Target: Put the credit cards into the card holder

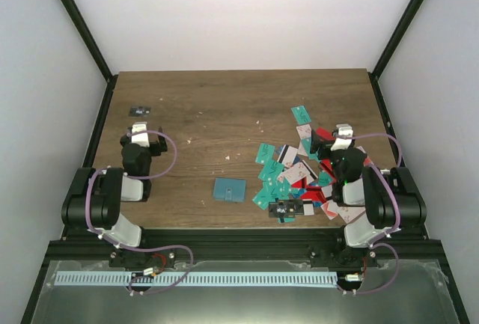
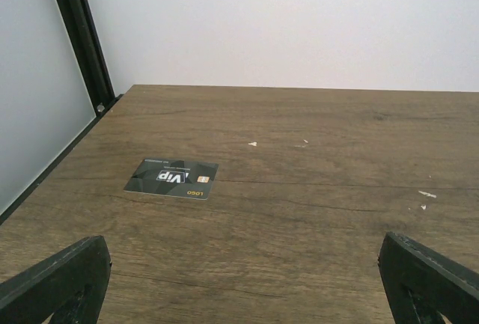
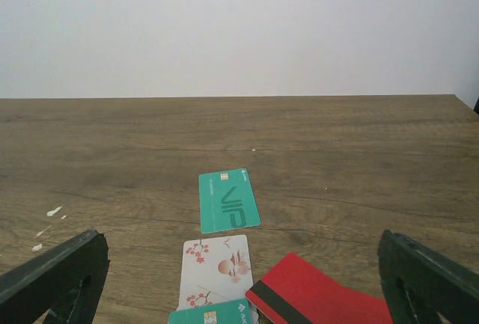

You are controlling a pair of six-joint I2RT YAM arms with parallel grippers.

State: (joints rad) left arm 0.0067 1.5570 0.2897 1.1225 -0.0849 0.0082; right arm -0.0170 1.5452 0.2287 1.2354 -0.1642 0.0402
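My R gripper [image 3: 239,283] is spread, empty; I should pinch teal card [image 3: 228,201] just ahead by its edge, w/o dragging others.

- My top camera sits high behind both arm bases [image 1: 120,234], looking down and forward across the whole table [image 1: 224,99]
- My left wrist camera rides low over the wood, facing the far wall, its fingertips [image 2: 52,279] in the bottom corners; it shares the black VIP card [image 2: 171,178] with the top view, far left
- My right wrist camera, equally low, faces likewise; its teal VIP card [image 3: 228,200] lies at the far edge of the credit cards [image 1: 296,178] seen from above
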